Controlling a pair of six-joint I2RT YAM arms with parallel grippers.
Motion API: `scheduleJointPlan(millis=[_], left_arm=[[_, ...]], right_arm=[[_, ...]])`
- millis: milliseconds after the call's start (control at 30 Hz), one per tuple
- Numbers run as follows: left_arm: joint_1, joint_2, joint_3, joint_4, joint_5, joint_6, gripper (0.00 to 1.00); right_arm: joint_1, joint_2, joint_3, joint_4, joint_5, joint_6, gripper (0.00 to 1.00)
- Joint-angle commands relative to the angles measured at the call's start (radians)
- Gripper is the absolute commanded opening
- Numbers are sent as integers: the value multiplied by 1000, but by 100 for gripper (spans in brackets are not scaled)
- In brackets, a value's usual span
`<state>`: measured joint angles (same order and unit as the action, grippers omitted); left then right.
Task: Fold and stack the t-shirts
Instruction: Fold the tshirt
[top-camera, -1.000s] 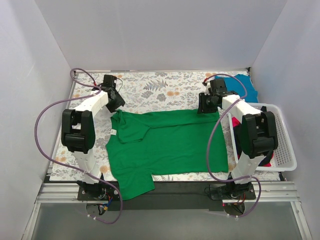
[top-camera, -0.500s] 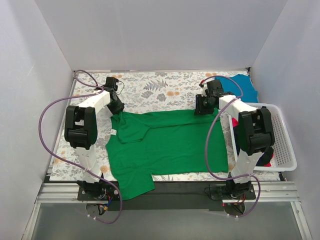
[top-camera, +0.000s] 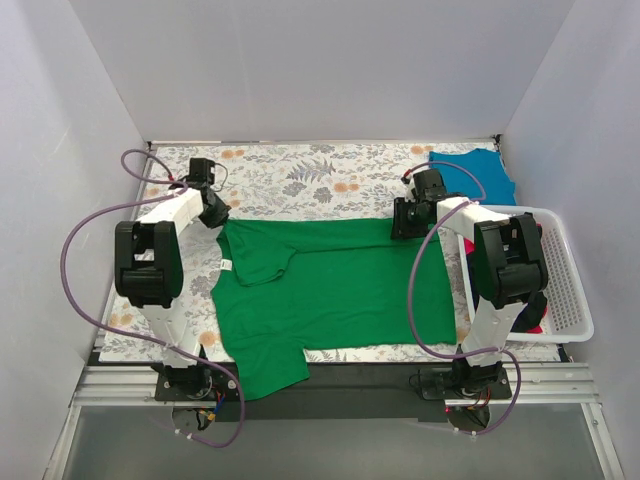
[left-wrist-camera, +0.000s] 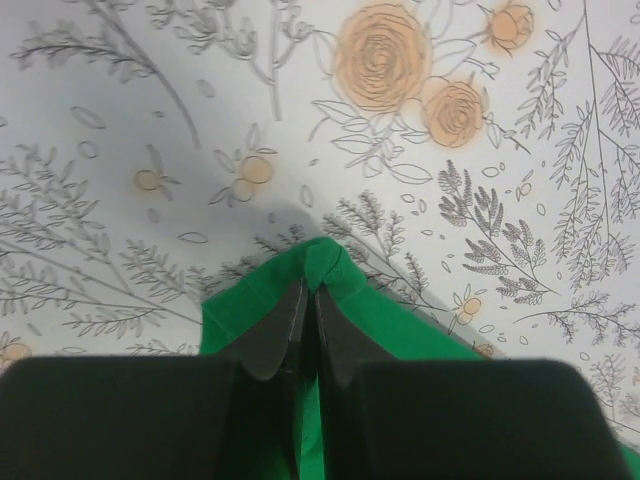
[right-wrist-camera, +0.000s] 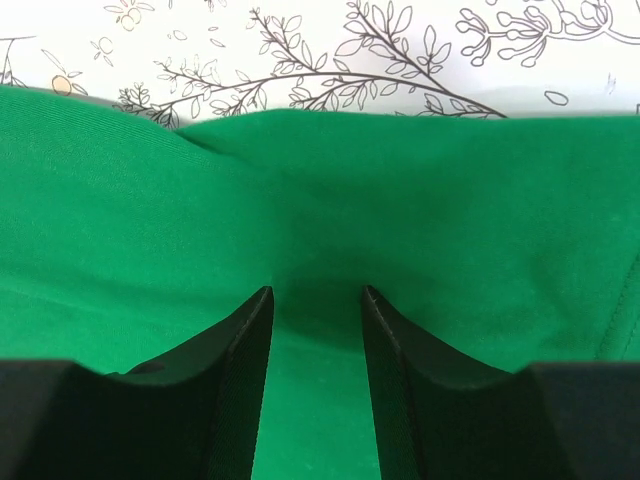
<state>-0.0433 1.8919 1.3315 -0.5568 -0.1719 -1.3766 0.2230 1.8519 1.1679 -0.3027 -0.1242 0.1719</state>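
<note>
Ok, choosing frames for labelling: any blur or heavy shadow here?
Top external: sharp, evenly lit. Left wrist: left tool near-black and soft-edged, a grey shadow on the floral cloth beyond the green t-shirt. Right wrist: right tool blurred, fabric shaded around it.

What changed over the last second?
The left gripper closed on the far-left corner of the green shirt and drew it left, straightening the far edge. The right gripper stayed open over the far-right edge. The blue shirt and basket did not move.
</note>
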Motion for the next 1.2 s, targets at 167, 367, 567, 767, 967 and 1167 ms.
scheduleJointPlan(millis=[167, 367, 567, 767, 967, 1167], left_arm=[[105, -154, -195, 208, 118, -58, 11], [148, -191, -253, 256, 127, -59, 23], [154, -250, -255, 247, 192, -61, 34], [137, -329, -248, 202, 247, -3, 59], [19, -387, -285, 186, 224, 45, 44], [-40, -288, -318, 212, 213, 17, 24]], right_arm=[[-30, 32, -22, 20, 17, 34, 47], [-31, 10, -14, 20, 9, 21, 47], [-30, -29, 19, 10, -25, 8, 47], [-30, -79, 70, 1, -9, -5, 47], [-51, -66, 116, 1, -8, 0, 47], [-74, -5, 156, 2, -29, 21, 45]])
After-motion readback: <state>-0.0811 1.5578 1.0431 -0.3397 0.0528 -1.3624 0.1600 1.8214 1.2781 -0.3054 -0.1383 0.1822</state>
